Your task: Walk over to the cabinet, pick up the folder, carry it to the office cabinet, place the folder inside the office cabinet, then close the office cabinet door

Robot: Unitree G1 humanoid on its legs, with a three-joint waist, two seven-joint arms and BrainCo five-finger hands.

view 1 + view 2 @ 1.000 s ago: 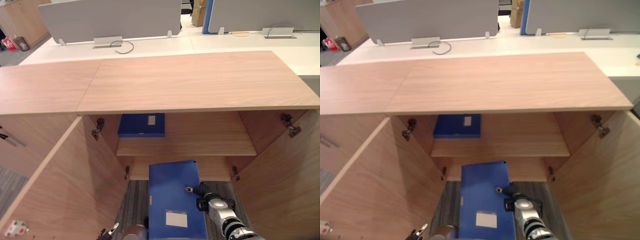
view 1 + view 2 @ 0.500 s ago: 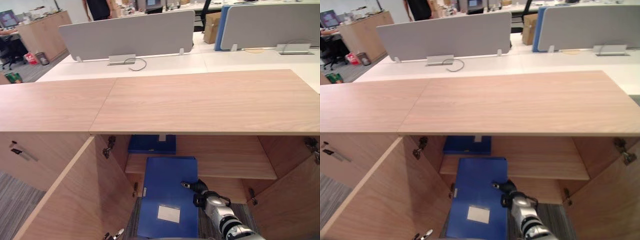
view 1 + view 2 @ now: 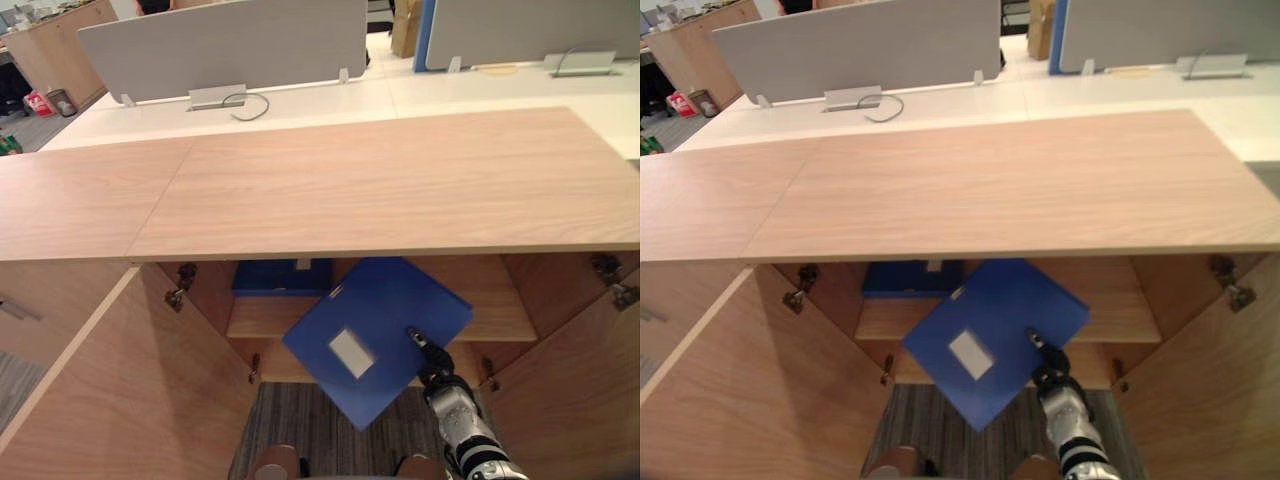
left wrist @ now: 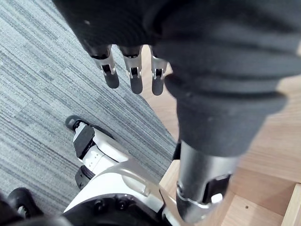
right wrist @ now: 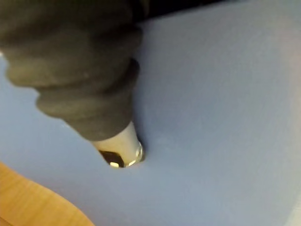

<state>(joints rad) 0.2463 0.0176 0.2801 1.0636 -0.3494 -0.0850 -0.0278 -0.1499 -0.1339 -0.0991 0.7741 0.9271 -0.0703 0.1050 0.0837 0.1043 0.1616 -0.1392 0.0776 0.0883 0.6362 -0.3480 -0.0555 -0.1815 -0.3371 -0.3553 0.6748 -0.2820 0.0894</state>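
**Folder held cornerwise at the open cabinet**

The right hand [image 3: 430,355] is closed on the blue folder [image 3: 385,305]: the thumb is pressed flat on the upper face near the folder's right-hand edge, and the fingers are hidden beneath it. The folder is carried clear of the floor, turned cornerwise, with its white label [image 3: 350,352] facing up. One corner is pointed down towards the grey carpet [image 3: 320,435] and the opposite corner is reached up to the front edge of the cabinet top [image 3: 380,180].

Just behind the folder the inner shelf [image 3: 500,318] is seen, and at the shelf's back left corner a second blue folder [image 3: 270,278] is laid flat, partly covered by the held one. The left door [image 3: 130,400] and the right door [image 3: 590,400] are swung wide open on either side of the opening.

The left hand [image 4: 134,77] is hung low over the carpet beside a wooden panel, its fingers straight and nothing held.

Beyond the cabinet top a white counter [image 3: 320,92] is set, with grey partition screens [image 3: 220,45] and a loose cable [image 3: 248,102] on it.
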